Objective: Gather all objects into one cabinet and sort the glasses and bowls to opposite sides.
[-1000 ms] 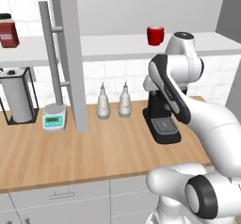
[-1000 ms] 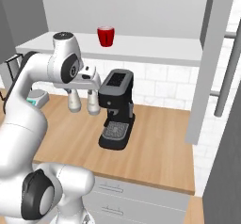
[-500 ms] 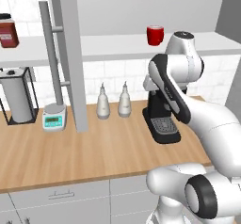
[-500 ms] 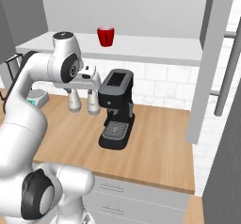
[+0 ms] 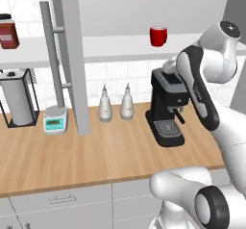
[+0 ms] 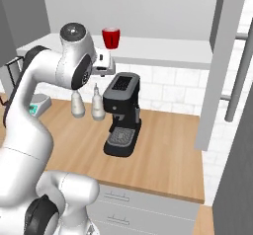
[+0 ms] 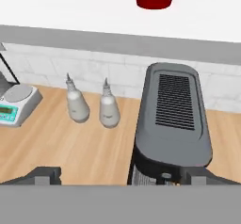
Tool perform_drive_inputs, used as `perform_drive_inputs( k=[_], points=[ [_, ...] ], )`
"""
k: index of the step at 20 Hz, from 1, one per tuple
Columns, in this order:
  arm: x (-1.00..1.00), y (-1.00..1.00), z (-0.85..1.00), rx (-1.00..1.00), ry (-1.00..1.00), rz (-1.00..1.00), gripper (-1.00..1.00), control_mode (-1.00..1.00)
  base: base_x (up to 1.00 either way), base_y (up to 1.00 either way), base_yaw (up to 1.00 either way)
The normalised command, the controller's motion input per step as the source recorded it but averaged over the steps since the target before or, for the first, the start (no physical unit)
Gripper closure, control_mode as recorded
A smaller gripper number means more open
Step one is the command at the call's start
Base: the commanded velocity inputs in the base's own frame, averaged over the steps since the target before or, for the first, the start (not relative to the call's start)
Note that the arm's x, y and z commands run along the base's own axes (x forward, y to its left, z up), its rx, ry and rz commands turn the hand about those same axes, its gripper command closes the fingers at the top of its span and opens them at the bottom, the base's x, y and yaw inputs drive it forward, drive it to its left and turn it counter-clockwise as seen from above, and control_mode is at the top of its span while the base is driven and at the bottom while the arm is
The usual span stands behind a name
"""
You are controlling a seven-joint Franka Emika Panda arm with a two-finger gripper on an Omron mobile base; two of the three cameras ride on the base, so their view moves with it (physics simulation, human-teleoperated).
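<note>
Fingers [image 7: 47, 173] are standing wide apart and empty above the coffee machine [image 7: 172, 119], facing the red cup [image 5: 158, 35] on the cabinet shelf [image 5: 110, 48], risking knocking 1 cup over if approaching low.

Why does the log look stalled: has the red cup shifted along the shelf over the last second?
No. The red cup sits above the coffee machine, as before.

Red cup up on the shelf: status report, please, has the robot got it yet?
Gripper open, empty, below shelf level. Red cup untouched on the white shelf. Coffee machine directly under the hand.
</note>
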Motion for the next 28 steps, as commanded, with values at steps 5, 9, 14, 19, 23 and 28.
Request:
perform_drive_inputs(
  k=[5,9,14,19,23,28],
  points=[
    [0.82,-0.07,0.11,0.00,-0.64,0.07,-1.00,-1.00,0.00,0.00,0.00],
    [0.70,0.00,0.19,0.00,-0.36,-0.06,-1.00,-1.00,0.00,0.00,0.00],
    [0.02,0.02,0.05,0.00,0.02,-0.01,-1.00,-1.00,0.00,0.00,0.00],
    [0.12,-0.07,0.53,0.00,0.01,-0.02,-1.00,-1.00,0.00,0.00,0.00],
    [0.26,-0.02,0.95,0.00,0.00,-0.05,-1.00,-1.00,0.00,0.00,0.00],
    [0.21,0.00,0.39,0.00,0.04,-0.02,-1.00,-1.00,0.00,0.00,0.00]
  ],
)
